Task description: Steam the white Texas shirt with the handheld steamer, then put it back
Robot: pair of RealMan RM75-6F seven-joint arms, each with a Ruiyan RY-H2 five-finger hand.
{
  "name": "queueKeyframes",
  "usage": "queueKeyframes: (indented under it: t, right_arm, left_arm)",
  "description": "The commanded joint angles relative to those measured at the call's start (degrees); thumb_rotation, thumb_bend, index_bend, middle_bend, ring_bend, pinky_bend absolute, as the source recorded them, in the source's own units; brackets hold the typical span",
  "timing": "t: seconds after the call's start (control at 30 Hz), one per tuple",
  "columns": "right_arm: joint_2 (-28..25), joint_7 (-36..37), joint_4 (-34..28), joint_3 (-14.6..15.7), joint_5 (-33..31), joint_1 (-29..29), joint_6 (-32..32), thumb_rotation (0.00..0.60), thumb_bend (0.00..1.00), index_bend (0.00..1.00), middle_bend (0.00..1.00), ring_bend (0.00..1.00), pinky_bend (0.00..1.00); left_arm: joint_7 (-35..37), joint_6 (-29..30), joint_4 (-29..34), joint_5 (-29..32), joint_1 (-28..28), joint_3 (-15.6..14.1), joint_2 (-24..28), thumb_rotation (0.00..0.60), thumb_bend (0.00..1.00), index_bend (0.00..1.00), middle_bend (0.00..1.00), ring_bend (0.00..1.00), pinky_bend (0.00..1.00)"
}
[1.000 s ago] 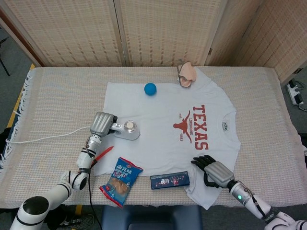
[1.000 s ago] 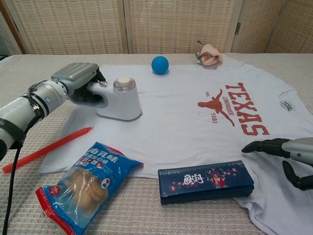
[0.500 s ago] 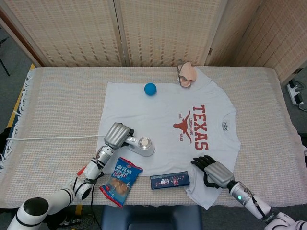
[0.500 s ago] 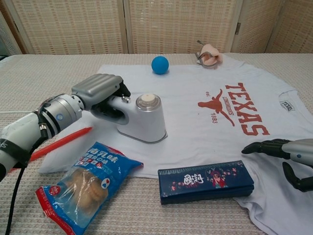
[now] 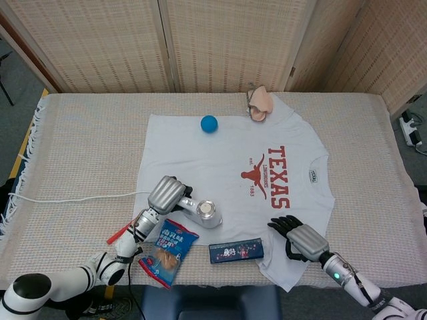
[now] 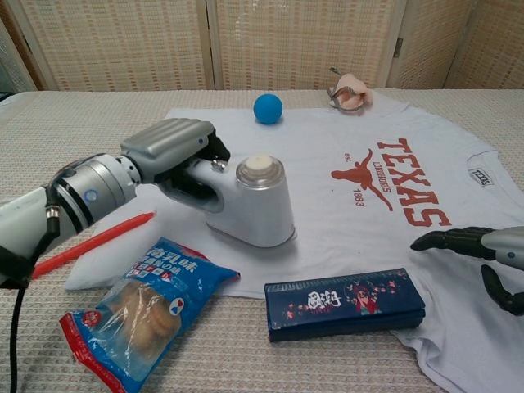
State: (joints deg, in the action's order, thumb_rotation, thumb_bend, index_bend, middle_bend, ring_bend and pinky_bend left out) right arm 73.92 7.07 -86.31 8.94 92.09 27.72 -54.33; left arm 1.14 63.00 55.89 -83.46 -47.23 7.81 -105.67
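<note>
The white Texas shirt [image 5: 233, 173] [image 6: 344, 205] lies flat on the table, with its red longhorn print toward the right. My left hand [image 5: 167, 195] [image 6: 168, 147] grips the handle of the white handheld steamer [image 5: 203, 213] [image 6: 254, 205], whose base rests on the shirt's lower left part. The steamer's white cord [image 5: 73, 198] trails left across the table. My right hand [image 5: 298, 235] [image 6: 483, 254] rests on the shirt's lower right part with fingers spread, holding nothing.
A blue ball [image 5: 209, 123] sits on the shirt's upper part and a pink object [image 5: 259, 103] near the far sleeve. A snack bag [image 6: 139, 311], a dark blue box [image 6: 344, 301] and a red pen [image 6: 82, 246] lie along the shirt's near edge.
My left hand has slid the steamer across the shirt toward the right and toward the near edge. The right hand has stayed almost still.
</note>
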Motion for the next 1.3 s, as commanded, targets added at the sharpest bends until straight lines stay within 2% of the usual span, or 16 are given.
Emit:
queueKeyframes:
  t: [0.03, 0.27, 0.6, 1.03, 1.1, 1.13, 1.2, 1.23, 1.27, 1.3]
  right_arm:
    - [-1.6, -0.5, -1.4, 0.1, 1.1, -0.7, -2.3, 0.324, 0.99, 0.00, 0.03, 0.00, 0.00]
    - [-5.7, -2.4, -4.7, 0.2, 2.8, -2.6, -7.4, 0.325, 0.99, 0.00, 0.03, 0.00, 0.00]
    - [-9.5, -3.9, -7.9, -0.1, 4.4, -5.1, -12.7, 0.327, 0.99, 0.00, 0.03, 0.00, 0.00]
    - [-10.2, -3.5, -8.2, -0.3, 5.0, -6.6, -14.1, 0.327, 0.99, 0.00, 0.03, 0.00, 0.00]
    - [-10.5, -3.6, -8.4, -0.4, 5.1, -6.8, -14.4, 0.327, 0.98, 0.00, 0.03, 0.00, 0.00]
    - [-10.6, -3.6, -8.4, -0.4, 5.1, -7.0, -14.5, 0.327, 0.98, 0.00, 0.03, 0.00, 0.00]
    - [-10.8, -3.5, -8.5, -0.6, 4.9, -7.2, -14.8, 0.327, 0.99, 0.00, 0.03, 0.00, 0.00]
    - [-10.9, -3.4, -8.5, -0.7, 4.9, -7.3, -15.0, 0.329, 0.99, 0.00, 0.03, 0.00, 0.00]
    - [-11.0, -3.3, -8.6, -0.8, 4.8, -7.4, -15.1, 0.327, 0.98, 0.00, 0.03, 0.00, 0.00]
    - [-11.1, -3.2, -8.6, -0.9, 4.9, -7.4, -15.2, 0.328, 0.98, 0.00, 0.03, 0.00, 0.00]
  left_arm:
    - [0.6, 0.1, -0.5, 4.0, 1.6, 3.2, 2.5, 0.600, 0.34, 0.81, 0.96, 0.81, 0.67]
    - [3.1, -0.6, -9.1, 9.7, 5.0, 6.1, 5.0, 0.600, 0.34, 0.81, 0.96, 0.81, 0.67]
    - [7.7, -4.1, -21.2, 13.6, 9.3, 6.6, 4.7, 0.600, 0.33, 0.80, 0.95, 0.81, 0.67]
    - [8.2, -5.6, -26.6, 12.5, 11.2, 4.8, 2.3, 0.600, 0.33, 0.77, 0.91, 0.77, 0.67]
    - [7.6, -5.2, -27.4, 12.0, 11.1, 4.6, 1.9, 0.600, 0.33, 0.72, 0.85, 0.72, 0.67]
    - [7.3, -5.2, -27.5, 12.0, 11.1, 4.6, 1.8, 0.600, 0.33, 0.67, 0.77, 0.66, 0.66]
    - [5.7, -6.7, -27.2, 12.5, 11.1, 4.7, 2.2, 0.600, 0.31, 0.46, 0.53, 0.44, 0.59]
    - [5.0, -8.0, -26.2, 13.0, 11.2, 4.9, 2.8, 0.600, 0.28, 0.25, 0.32, 0.24, 0.48]
    - [4.1, -9.0, -24.9, 13.7, 11.2, 5.2, 3.6, 0.600, 0.25, 0.11, 0.15, 0.10, 0.35]
    - [3.1, -9.3, -22.8, 14.4, 11.4, 5.8, 4.7, 0.600, 0.23, 0.04, 0.07, 0.04, 0.28]
